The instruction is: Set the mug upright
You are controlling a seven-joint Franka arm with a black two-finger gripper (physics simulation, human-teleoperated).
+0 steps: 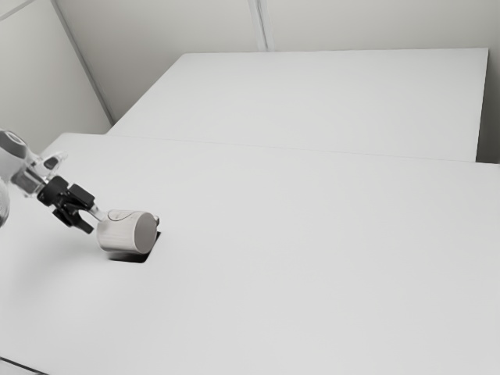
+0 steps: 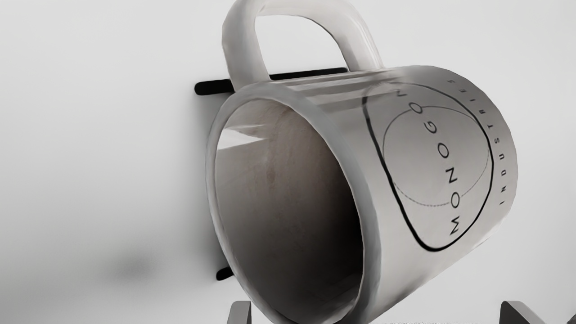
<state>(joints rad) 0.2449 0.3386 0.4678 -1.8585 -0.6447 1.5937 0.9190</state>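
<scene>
Pale tabletop (image 1: pixel 312 273) beneath a sideways mug (image 2: pixel 432 180) lettered "MONOGON INDUSTRIES" — end effector (image 1: pixel 97 223) released, fingers spread apart.

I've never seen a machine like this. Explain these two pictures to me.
The machine is a robot arm, light-coloured, with a black two-finger gripper for a hand. The exterior view comes from a camera beside the arm; the wrist view comes from one on its hand, so its fingertips show at the bottom edge.

A pale cylindrical mug with "MONOGON INDUSTRIES" lettering lies on its side, its open end toward the gripper. Beneath it is something flat and black, on the smooth white table. Nothing is held: the fingers stand apart.
</scene>
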